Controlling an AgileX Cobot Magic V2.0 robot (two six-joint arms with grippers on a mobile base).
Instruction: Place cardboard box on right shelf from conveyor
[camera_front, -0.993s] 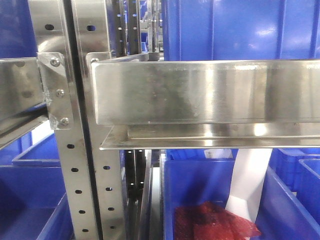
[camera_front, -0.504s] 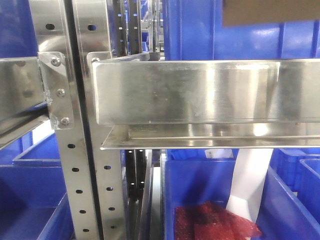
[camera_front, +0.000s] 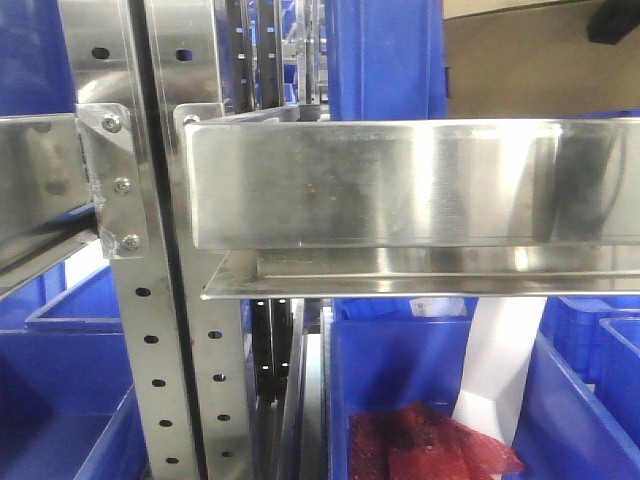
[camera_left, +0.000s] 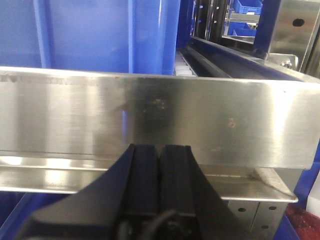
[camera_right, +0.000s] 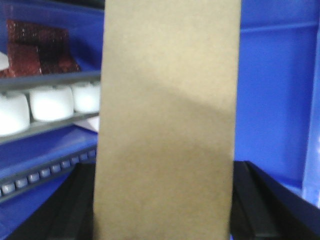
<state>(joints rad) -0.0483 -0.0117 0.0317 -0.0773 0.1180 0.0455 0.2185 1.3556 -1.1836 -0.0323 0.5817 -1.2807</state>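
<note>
- Blue plastic bins fill the backdrop of the front view, behind and below the steel racking.
- Front view: the right shelf runs across mid-frame, its tall reflective lip bolted to a perforated upright at its left end.
- The cardboard box sits top right, above and behind the lip, bottom edge hidden by the lip (contact with the shelf floor: cannot tell).
- A dark shape at the top right corner overlaps the box; too little of it shows to name it.
- A bin below the shelf holds a red mesh item and a white sheet.
- Left wrist view: the left gripper has its dark fingers pressed together, nothing between them. It sits low, just in front of the shelf lip, with a blue bin behind.
- Right wrist view: the right gripper is clamped on the cardboard box, which stands upright and fills the centre; black fingers flank it on both sides.
- Behind it: blue bin walls, white rounded pieces in a row at left, red mesh at upper left.
</note>
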